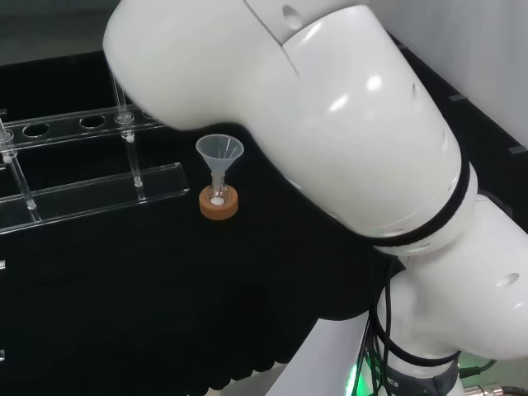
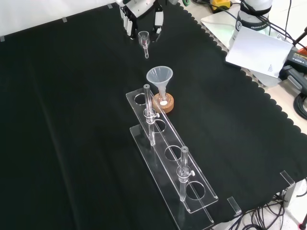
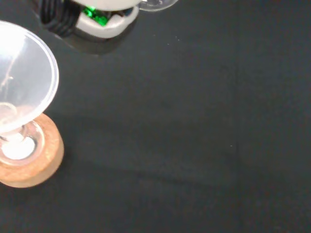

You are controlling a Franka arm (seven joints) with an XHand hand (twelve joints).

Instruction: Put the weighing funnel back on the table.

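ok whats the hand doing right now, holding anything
Hand: shut on the weighing funnel, pinched between its fingers with the stem pointing down.

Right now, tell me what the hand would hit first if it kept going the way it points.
Most likely bare black cloth: the hand, holding the weighing funnel, points down at open cloth beside the funnel. Depth is hard to judge.
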